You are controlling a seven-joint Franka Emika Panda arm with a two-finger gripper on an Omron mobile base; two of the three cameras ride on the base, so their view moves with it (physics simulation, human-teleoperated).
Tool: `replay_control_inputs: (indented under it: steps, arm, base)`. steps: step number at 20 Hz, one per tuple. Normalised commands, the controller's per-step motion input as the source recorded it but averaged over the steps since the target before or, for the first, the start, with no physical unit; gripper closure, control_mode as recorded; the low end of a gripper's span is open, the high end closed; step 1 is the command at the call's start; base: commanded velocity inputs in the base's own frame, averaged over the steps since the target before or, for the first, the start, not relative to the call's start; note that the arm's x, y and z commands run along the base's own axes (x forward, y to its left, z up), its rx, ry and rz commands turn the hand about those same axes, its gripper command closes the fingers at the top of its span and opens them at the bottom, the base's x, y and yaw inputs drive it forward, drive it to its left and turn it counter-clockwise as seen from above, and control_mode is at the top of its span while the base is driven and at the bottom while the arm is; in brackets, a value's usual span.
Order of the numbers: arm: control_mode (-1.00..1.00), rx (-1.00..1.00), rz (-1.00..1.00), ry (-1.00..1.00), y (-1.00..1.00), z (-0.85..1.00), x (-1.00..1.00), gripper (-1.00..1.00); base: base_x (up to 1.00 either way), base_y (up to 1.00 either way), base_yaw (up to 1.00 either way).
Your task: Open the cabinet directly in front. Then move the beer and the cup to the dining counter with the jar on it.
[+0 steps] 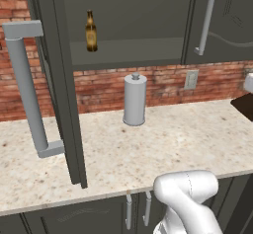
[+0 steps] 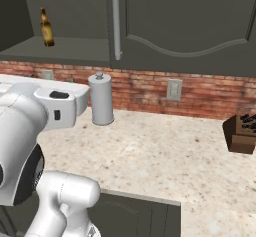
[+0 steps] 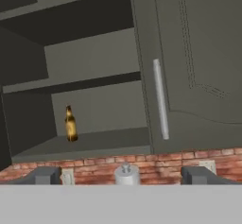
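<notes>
Cabinet [image 1: 128, 25] left bay open; bottom shelf bare around beer [image 1: 91, 31], free room to its right. Swung-out door [image 1: 59, 80] blocks left approach over table [image 1: 173, 144]. Canister [image 1: 134, 99] stands under shelf edge. Right door [image 1: 222, 20] shut.

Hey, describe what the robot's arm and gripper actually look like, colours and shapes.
The arm is glossy white, built of rounded, bulbous segments with dark joint rings and a small dark slot on its upper link. No cables show. The gripper has two small, blocky dark grey fingertips.
</notes>
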Motion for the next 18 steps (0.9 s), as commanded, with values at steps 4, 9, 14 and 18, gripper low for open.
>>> replay_control_inputs:
  steps: [4,9,14,18]
  arm:
    - [-1.00,0.00,0.00,0.00,-0.17,0.01,1.00,-1.00]
    - [-1.00,0.00,0.00,0.00,-0.31,0.00,0.93,-1.00]
    - [-1.00,0.01,0.00,0.00,-0.23,0.00,0.92,-1.00]
    - [-1.00,0.00,-0.01,0.00,-0.24,0.00,0.88,-1.00]
  base:
    - [0.00,0.00,0.00]
    - [0.00,0.00,0.00]
    - [0.00,0.00,0.00]
    - [0.00,0.00,0.00]
